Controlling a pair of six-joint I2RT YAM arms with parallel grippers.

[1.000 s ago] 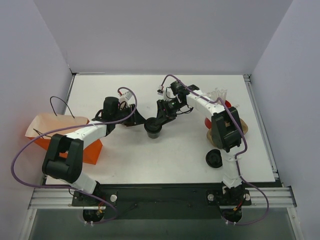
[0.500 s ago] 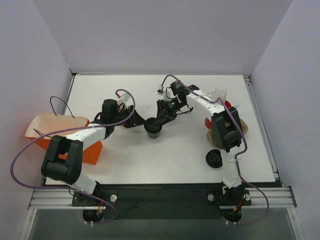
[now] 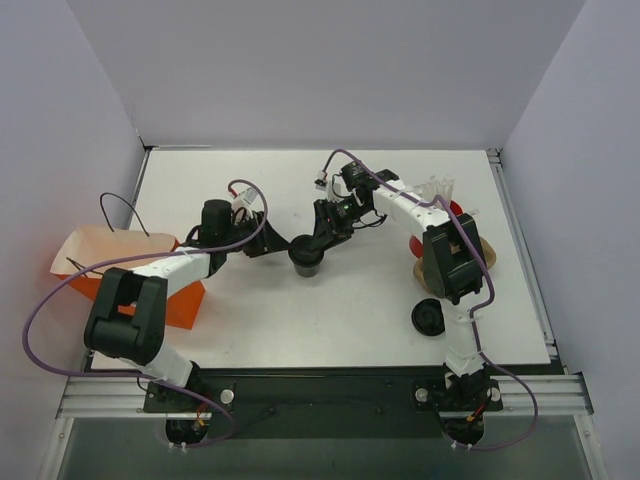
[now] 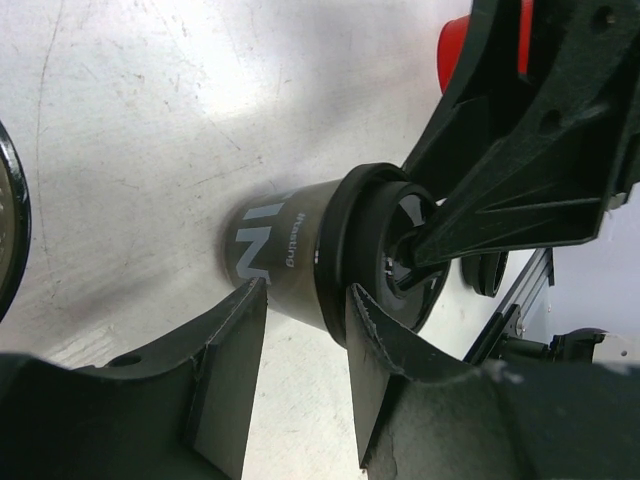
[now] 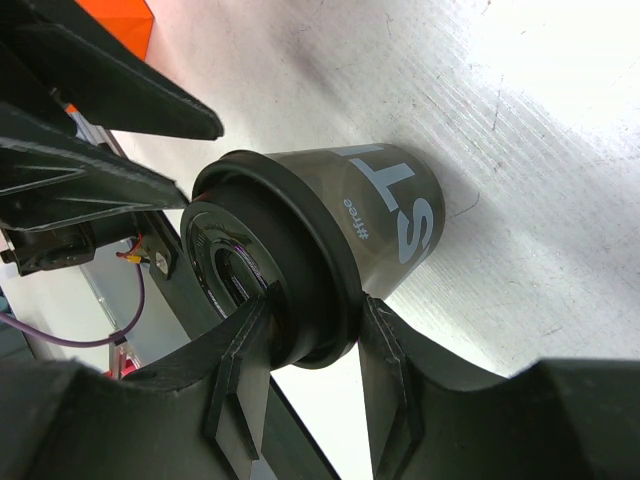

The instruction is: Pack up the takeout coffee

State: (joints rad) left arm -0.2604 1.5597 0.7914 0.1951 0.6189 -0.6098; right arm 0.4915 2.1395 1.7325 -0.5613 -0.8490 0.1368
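1. Jaws of the left gripper [image 4: 305,310] stand released, tips just short of the takeout coffee [image 3: 306,260]. They have eased back slightly, so the cup is probably left to the other arm. To the left, at the worktop [image 3: 350,320] edge, the orange container [image 3: 185,305] hides its contents.
2. The coffee stands upright mid-worktop, lid on, unmoved.
3. The right gripper [image 5: 312,318] has its jaws clenched on that lid, probably ready to carry.
4. A loose black lid [image 3: 428,317] lies well apart.
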